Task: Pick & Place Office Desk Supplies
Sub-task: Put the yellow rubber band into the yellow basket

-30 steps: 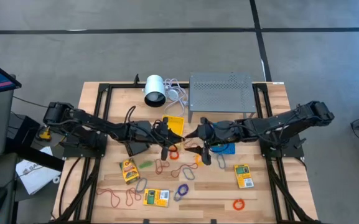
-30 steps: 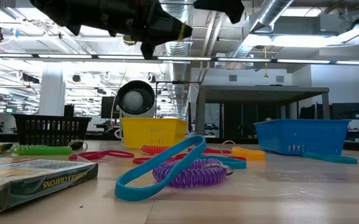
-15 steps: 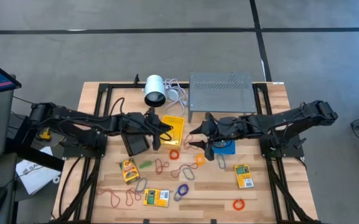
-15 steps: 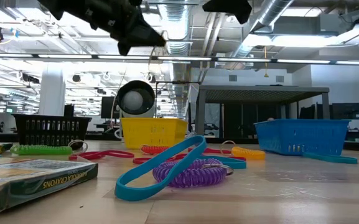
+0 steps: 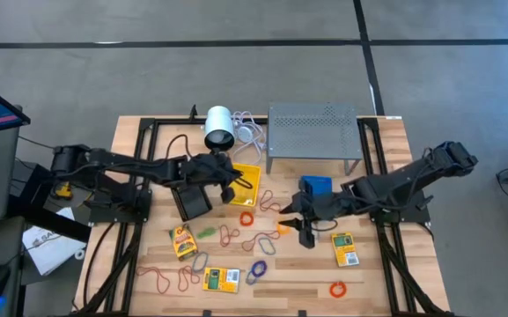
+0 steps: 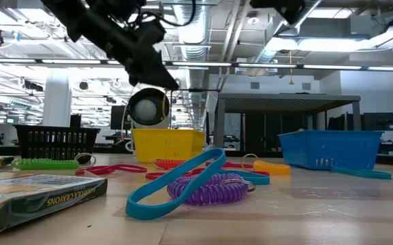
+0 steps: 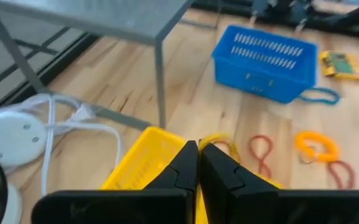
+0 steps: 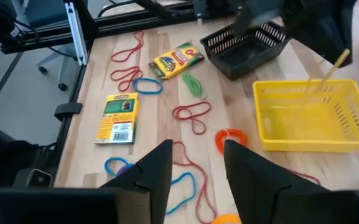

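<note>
Left gripper (image 5: 231,182) hangs over the nine o'clock edge of the yellow bin (image 5: 247,179), clenched on what looks like a thin yellow band (image 7: 214,140). The bin's long axis runs twelve to six, so I judge the drop sits just toward three o'clock. Right gripper (image 5: 305,232) is well above the boards with its fingers apart and nothing between them. The orange band (image 5: 282,227) lies close by at nine o'clock of it, a small curl with no clear long axis, and the right arm is the nearer one. I count three bins: black bin (image 5: 192,202), yellow, blue bin (image 5: 316,187). Three flat packets (image 5: 221,279), and at least ten loose bands.
</note>
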Controlling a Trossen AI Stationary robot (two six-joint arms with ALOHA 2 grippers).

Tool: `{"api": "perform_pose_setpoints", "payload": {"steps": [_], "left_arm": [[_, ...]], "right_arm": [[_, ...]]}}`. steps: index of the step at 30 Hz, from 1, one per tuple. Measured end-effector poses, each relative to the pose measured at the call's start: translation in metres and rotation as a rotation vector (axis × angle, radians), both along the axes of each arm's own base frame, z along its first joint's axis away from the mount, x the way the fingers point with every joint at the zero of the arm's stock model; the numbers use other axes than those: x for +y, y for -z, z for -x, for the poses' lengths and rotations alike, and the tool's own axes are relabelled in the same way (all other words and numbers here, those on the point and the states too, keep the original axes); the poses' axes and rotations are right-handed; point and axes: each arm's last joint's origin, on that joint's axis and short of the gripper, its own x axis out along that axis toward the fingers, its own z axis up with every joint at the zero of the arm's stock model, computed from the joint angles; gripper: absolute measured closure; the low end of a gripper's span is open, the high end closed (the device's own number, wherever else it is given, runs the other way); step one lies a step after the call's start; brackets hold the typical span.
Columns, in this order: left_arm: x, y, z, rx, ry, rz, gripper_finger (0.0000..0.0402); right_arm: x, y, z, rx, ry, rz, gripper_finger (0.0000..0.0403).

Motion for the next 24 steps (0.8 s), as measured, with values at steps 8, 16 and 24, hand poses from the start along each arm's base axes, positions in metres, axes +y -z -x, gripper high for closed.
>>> {"api": "perform_pose_setpoints", "payload": {"steps": [8,16,24], "left_arm": [[0.005,0.017,-0.005,0.061,0.005,0.034,0.0401],[0.003,0.030,-0.004,0.143,0.002,0.096,0.0346],[0.003,0.023,-0.002,0.115,0.003,0.093,0.0227]], "right_arm": [[0.019,0.003,0.007,-0.005,0.000,0.038,0.0285],[0.022,0.011,0.004,0.026,-0.002,0.058,0.0285],[0.024,0.014,0.003,0.043,-0.005,0.066,0.0285]]}}
